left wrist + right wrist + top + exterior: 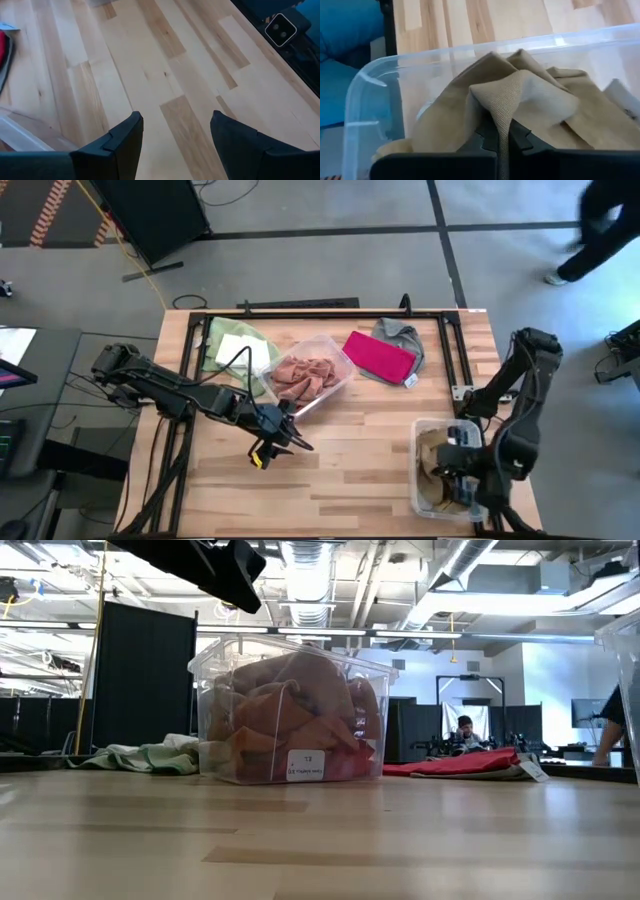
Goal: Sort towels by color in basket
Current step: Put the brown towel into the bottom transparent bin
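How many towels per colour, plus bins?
Red towel: 1
Grey towel: 1
Pale green towel: 1
White towel: 1
Rust-orange towel: 1
Tan towel: 1
Clear bins: 2
Total: 6 towels, 2 bins

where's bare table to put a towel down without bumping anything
Bare wood lies in front of the left pincer, across to the tan-towel bin where the right pincer grips. Crowded at the back: green towel, orange-towel bin, red towel.
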